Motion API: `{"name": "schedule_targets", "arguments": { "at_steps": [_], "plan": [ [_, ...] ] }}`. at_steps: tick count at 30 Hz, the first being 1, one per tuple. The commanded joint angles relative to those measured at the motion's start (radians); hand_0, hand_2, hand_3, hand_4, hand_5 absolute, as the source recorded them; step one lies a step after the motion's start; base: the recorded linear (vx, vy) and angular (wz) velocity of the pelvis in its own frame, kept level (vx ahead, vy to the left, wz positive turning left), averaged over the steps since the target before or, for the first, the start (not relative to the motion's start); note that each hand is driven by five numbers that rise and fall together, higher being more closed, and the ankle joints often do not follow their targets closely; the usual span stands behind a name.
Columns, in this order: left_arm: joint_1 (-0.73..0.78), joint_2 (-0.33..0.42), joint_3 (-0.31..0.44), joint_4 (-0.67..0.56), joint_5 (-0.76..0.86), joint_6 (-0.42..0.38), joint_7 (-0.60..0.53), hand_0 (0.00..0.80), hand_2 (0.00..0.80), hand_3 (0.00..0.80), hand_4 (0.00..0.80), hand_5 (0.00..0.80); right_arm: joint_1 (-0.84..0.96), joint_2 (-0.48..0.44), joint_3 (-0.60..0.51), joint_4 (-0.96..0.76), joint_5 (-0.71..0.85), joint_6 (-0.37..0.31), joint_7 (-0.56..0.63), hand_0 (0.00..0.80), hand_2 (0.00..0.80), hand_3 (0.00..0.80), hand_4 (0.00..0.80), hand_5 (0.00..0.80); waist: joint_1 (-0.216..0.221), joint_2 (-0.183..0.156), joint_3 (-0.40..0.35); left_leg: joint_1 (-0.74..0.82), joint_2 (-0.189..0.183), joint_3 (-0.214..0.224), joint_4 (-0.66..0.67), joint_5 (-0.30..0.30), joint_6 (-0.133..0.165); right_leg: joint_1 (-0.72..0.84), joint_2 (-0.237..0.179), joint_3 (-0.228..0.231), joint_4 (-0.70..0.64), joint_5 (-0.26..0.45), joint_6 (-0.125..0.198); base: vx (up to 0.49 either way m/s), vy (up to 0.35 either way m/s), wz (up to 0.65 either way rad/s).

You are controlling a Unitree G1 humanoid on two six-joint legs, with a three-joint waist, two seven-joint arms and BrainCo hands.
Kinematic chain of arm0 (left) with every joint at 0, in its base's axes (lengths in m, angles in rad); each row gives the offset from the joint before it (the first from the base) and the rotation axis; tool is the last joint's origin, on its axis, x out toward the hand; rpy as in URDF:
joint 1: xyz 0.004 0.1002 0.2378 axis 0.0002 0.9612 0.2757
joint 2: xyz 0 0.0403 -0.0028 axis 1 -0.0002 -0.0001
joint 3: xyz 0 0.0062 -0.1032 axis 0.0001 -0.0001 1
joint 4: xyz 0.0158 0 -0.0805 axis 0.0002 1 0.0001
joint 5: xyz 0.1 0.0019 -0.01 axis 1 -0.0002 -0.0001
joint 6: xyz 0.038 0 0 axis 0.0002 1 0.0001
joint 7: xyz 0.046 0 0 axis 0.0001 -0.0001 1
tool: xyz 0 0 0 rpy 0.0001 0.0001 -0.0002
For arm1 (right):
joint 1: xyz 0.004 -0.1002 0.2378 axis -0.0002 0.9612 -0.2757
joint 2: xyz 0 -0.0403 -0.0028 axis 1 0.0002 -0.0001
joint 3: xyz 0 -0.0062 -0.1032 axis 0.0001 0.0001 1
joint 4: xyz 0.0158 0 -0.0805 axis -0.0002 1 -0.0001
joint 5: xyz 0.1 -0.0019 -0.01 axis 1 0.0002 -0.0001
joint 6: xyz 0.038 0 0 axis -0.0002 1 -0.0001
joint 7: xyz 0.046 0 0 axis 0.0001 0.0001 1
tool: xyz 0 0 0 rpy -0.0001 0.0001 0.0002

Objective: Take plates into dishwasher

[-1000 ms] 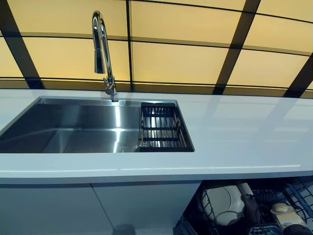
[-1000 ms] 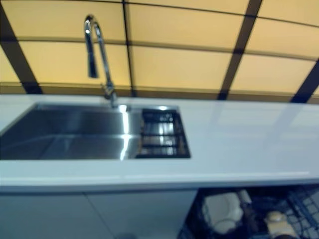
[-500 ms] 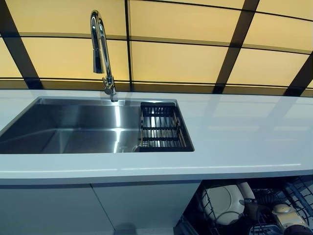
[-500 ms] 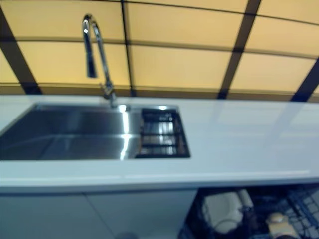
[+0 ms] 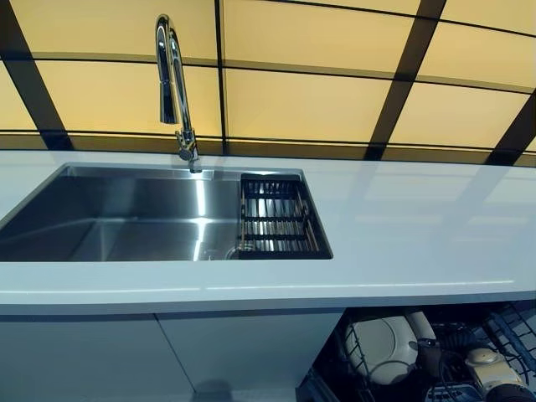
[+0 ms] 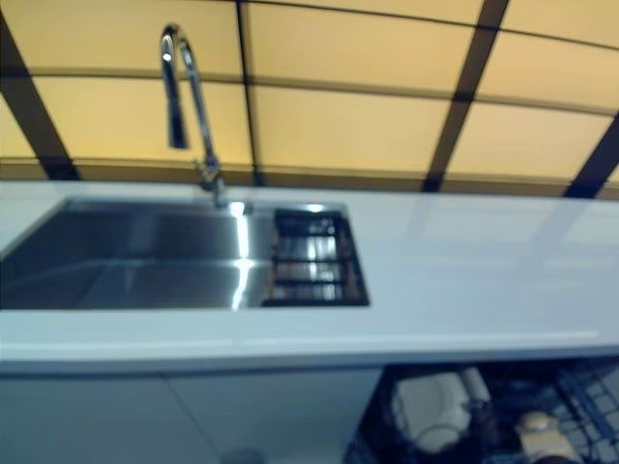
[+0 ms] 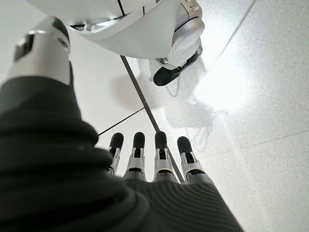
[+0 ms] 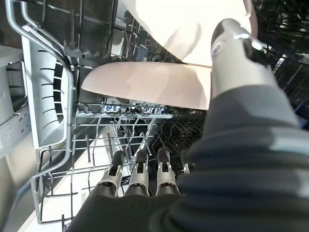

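A cream plate (image 5: 381, 347) stands on edge in the open dishwasher rack (image 5: 502, 327) below the counter at the lower right. The right wrist view shows that plate (image 8: 149, 84) close up, with a second plate (image 8: 178, 19) behind it. My right hand (image 8: 137, 176) is inside the rack, its fingers straight over the wires beneath the plate's rim. Its thumb (image 8: 231, 53) lies along the plate's edge without curling round it. My left hand (image 7: 145, 154) hangs over the pale floor with straight fingers and holds nothing.
A white counter (image 5: 419, 226) carries a steel sink (image 5: 126, 218) with a tall faucet (image 5: 172, 84) and a black drain basket (image 5: 280, 216). A grey plastic holder (image 8: 43, 96) lines one side of the rack. White cabinet fronts (image 5: 126, 360) stand left of the dishwasher.
The right arm has shifted very slightly inside the rack. The plate stays where it was.
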Motion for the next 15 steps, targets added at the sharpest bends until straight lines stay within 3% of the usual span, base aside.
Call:
{"name": "schedule_targets", "arguments": {
  "at_steps": [1, 15],
  "plan": [
    [-0.025, 0.005, -0.028, 0.014, 0.025, -0.041, -0.001, 0.000, 0.000, 0.000, 0.000, 0.000, -0.014, -0.115, -0.026, -0.074, -0.032, 0.000, -0.026, 0.000, 0.000, 0.000, 0.000, 0.000, 0.014, 0.045, -0.026, -0.007, 0.119, -0.009, -0.075, 0.105, -0.103, 0.038, 0.025, 0.006, 0.081, -0.068, -0.053, 0.000, 0.000, 0.00],
    [-0.015, 0.009, 0.008, 0.004, 0.022, -0.037, -0.001, 0.000, 0.000, 0.000, 0.000, 0.000, 0.110, -0.143, -0.143, -0.228, -0.009, 0.011, -0.009, 0.000, 0.000, 0.000, 0.000, 0.000, -0.027, 0.023, -0.016, -0.002, 0.118, -0.003, -0.074, 0.099, -0.102, 0.018, 0.029, 0.040, 0.095, -0.066, -0.051, 0.000, 0.000, 0.00]
  ]
}}
